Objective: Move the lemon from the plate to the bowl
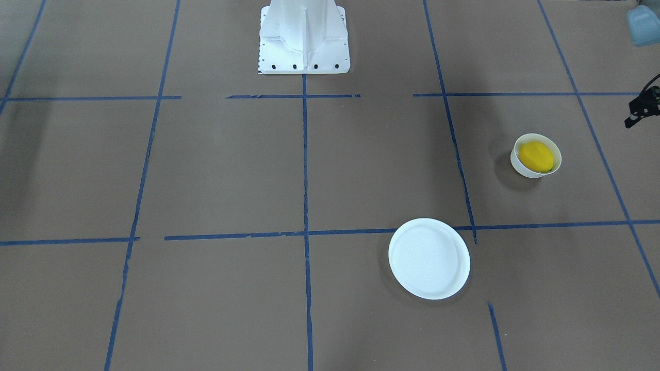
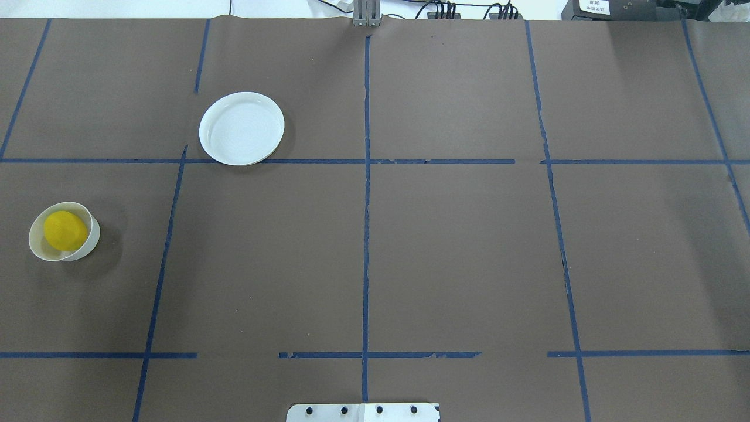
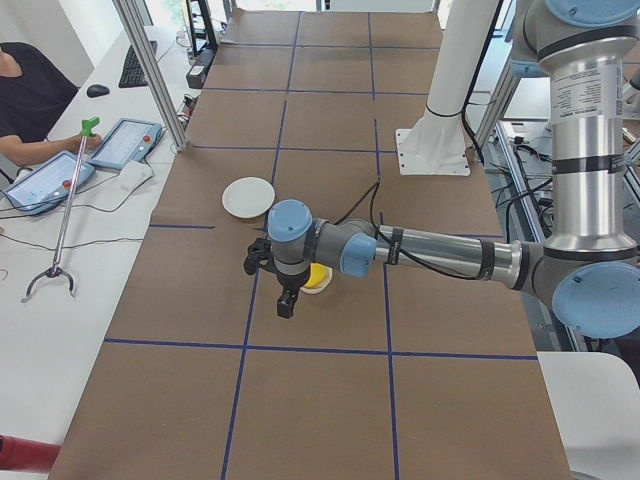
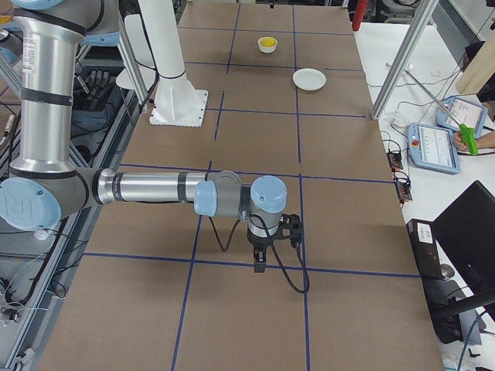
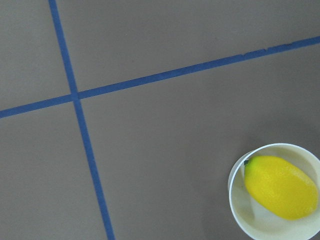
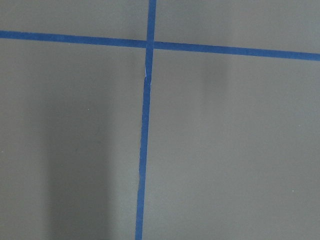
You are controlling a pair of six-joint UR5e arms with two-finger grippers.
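Observation:
The yellow lemon (image 1: 538, 156) lies inside the small white bowl (image 1: 517, 164). It shows there too in the overhead view (image 2: 64, 230) and the left wrist view (image 5: 280, 186). The flat white plate (image 1: 429, 258) is empty. My left gripper (image 3: 285, 303) hangs above the table just beside the bowl (image 3: 318, 285), holding nothing that I can see. It is open. My right gripper (image 4: 259, 261) hangs over bare table far from both dishes, and it is open.
Brown paper with a grid of blue tape lines (image 2: 366, 234) covers the table. The robot's white base (image 1: 304, 38) stands at the table's edge. An operator sits at a side desk with tablets (image 3: 125, 140) and a grabber stick (image 3: 65, 205).

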